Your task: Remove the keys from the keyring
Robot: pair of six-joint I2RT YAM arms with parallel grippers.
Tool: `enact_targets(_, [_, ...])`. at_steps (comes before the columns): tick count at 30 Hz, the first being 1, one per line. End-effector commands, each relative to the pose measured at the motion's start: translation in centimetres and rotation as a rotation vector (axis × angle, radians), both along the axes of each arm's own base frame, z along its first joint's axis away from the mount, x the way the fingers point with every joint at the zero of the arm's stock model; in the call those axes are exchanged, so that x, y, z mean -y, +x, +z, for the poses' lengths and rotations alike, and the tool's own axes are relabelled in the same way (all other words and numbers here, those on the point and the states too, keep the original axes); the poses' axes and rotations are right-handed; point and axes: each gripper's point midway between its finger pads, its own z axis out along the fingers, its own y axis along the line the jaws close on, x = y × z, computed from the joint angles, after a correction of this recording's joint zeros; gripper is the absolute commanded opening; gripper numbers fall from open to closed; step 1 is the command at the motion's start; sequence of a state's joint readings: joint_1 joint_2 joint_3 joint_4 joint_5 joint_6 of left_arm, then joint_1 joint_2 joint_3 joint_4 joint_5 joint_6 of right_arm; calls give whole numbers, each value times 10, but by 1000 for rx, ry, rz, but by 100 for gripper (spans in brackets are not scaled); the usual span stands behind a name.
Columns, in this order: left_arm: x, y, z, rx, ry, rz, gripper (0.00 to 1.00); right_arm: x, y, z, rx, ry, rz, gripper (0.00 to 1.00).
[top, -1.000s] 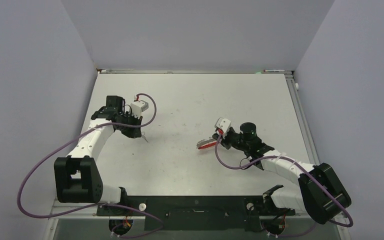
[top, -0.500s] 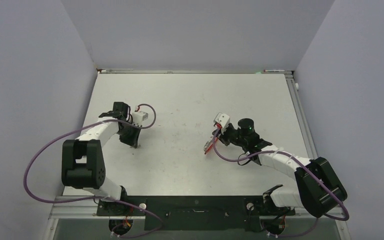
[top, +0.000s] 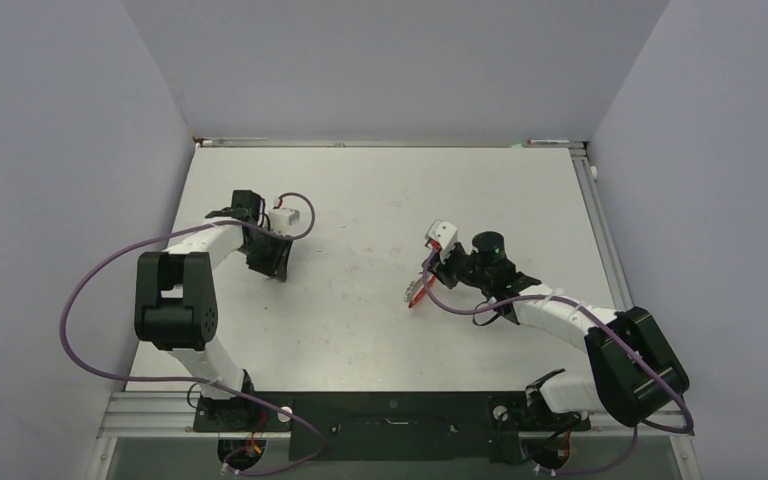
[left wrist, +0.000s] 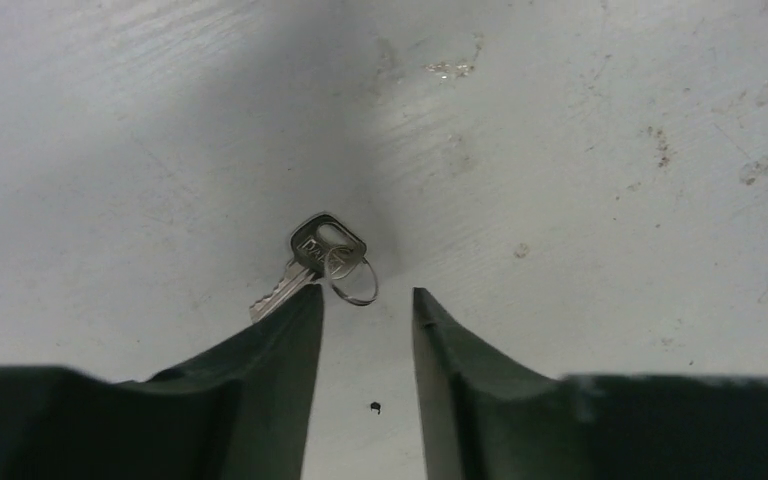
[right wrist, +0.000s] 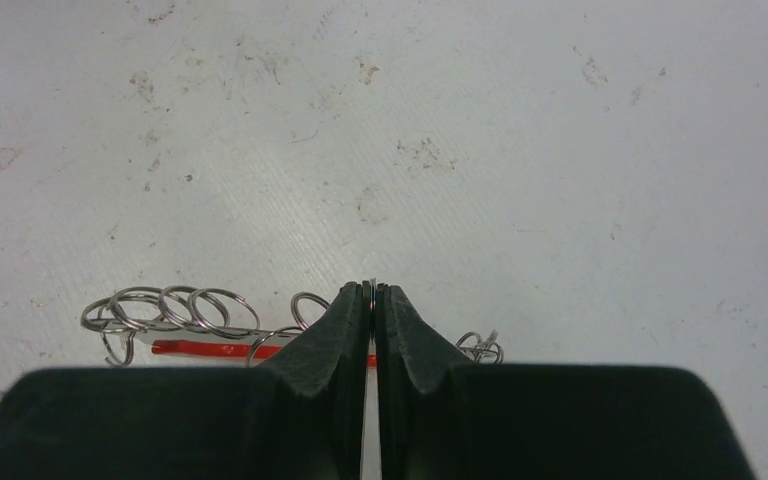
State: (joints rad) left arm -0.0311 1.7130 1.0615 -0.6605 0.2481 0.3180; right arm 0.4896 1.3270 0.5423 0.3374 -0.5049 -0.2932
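Observation:
In the left wrist view a silver key (left wrist: 310, 255) lies flat on the table, with a small split ring (left wrist: 352, 278) through its head. My left gripper (left wrist: 368, 295) stands open just behind it with nothing between the jaws. Its left finger (left wrist: 280, 360) is just beside the key's tip. My right gripper (right wrist: 371, 292) is shut on a thin edge of the keyring, whose red strap (right wrist: 210, 349) and several linked rings (right wrist: 175, 310) spread out to the left. From above, the keyring (top: 417, 293) hangs at my right gripper (top: 428, 285), and my left gripper (top: 278, 268) is low over the table's left side.
More small rings (right wrist: 480, 347) peek out beside my right finger. Purple cables (top: 90, 290) loop off both arms. The white table (top: 380, 200) is scuffed, with grey walls on three sides.
My left gripper, shut a second ago with the key hanging from it, has come down and opened, and the key now lies on the table. My right gripper shifted slightly with the keyring.

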Motion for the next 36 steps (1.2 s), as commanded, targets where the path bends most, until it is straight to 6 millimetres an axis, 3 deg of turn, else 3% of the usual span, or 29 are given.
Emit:
enact_targets(1, [22,14,24,39,-122,-26,41,-4,2,6,-64,41,-14,5])
enact_targets(5, [46,23,66,115,-263,-47,74,-15,8,27,-77,124,-27,5])
enact_targets(8, [70,23,101,162,-410,-80,80,-18,16,40,-99,182,-76,5])
enact_targets(12, [98,19,130,215,-616,-89,85,-24,24,60,-124,262,-117,5])
enact_targets(18, [141,19,141,275,-850,-95,88,-30,26,70,-163,326,-137,5])
enact_targets(20, [155,25,151,382,-903,-148,87,-33,24,73,-169,344,-123,5])
enact_targets(24, [180,29,153,417,-943,-221,88,-38,21,80,-181,361,-112,5])
enact_targets(28, [212,10,157,456,-976,-357,89,-43,17,84,-187,368,-97,5])
enact_targets(36, [261,2,141,511,-897,-483,88,-56,9,92,-196,393,-67,5])
